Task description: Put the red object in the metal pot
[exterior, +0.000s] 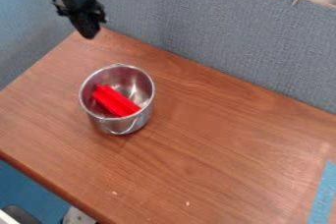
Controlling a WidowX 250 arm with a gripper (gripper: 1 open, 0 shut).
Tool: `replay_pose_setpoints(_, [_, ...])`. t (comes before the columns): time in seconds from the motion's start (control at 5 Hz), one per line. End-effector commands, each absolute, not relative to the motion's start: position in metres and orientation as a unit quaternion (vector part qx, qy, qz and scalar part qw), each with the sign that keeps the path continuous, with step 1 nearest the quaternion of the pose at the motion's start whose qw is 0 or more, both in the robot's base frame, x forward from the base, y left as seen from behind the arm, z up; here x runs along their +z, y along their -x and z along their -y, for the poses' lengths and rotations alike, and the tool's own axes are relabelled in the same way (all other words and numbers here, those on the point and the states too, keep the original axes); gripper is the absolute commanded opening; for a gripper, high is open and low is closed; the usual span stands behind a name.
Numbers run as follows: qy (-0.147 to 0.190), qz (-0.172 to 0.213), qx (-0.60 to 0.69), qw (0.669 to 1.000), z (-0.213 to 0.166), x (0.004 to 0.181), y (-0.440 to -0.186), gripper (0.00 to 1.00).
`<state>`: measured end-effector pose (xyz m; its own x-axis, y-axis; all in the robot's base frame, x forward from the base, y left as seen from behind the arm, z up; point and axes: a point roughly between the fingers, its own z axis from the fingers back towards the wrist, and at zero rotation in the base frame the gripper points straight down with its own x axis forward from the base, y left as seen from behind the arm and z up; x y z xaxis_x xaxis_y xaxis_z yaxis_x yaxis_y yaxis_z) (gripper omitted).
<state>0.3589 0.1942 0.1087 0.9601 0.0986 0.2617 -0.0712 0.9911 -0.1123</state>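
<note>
The red object lies tilted inside the metal pot, which stands on the left half of the wooden table. My gripper hangs high at the upper left, well above and behind the pot. Its black fingers are shut with nothing between them.
A grey fabric partition runs behind the table's far edge. The table's front-left edge drops off to a blue floor.
</note>
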Motion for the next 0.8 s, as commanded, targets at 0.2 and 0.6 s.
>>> replay_pose_setpoints(0.2, [0.037, 0.14, 0.07, 0.987, -0.1, 0.156, -0.333, 0.0])
replay_pose_setpoints(0.6, [-0.02, 0.119, 0.31, 0.943, -0.12, 0.113, -0.328, 1.0])
